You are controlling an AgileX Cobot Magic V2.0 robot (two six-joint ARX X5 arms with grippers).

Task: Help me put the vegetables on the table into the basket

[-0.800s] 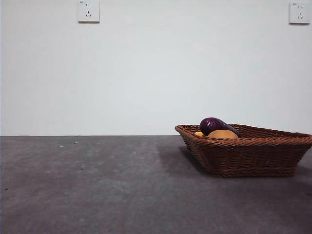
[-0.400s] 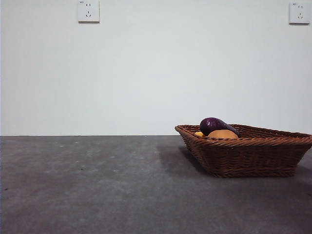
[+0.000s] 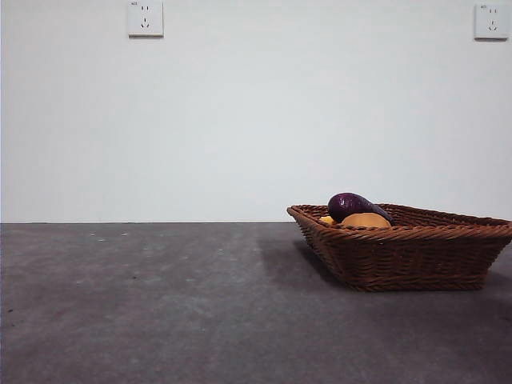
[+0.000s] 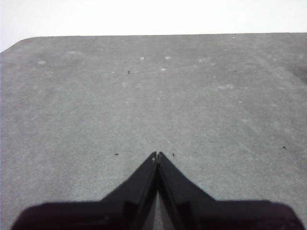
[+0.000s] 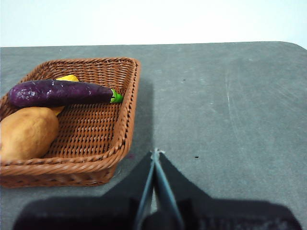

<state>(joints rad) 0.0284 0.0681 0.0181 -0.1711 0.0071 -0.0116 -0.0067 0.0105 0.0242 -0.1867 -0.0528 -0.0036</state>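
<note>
Woven brown wicker fills the lower right of my front view: the basket (image 3: 416, 256) sits on the dark grey tabletop (image 3: 160, 304), and all three vegetables lie inside it. The purple eggplant (image 3: 356, 206) shows above the rim, with the tan potato (image 3: 366, 220) touching it just in front and a small yellow piece (image 3: 326, 219) peeking out at about nine o'clock from the potato.

From the right wrist view I get the clearer layout. The right pincer (image 5: 155, 152) is closed tip to tip and holds nothing. It hangs over bare tabletop just beside the basket's near corner. The basket (image 5: 125, 120) lies at about ten o'clock from that pincer. The eggplant (image 5: 60, 92) lies with its long axis crosswise to the pincer's line, its green stem end nearest the pincer's side. The potato (image 5: 28, 134) rests against the basket's near wall, and the yellow piece (image 5: 67, 78) is tucked behind the eggplant.

The left pincer (image 4: 157, 154) is likewise closed and empty, over bare tabletop with no vegetable in its sight.

I judge the task finished: I see nothing left outside the basket. The right arm is the nearer one, should anything need adjusting.
</note>
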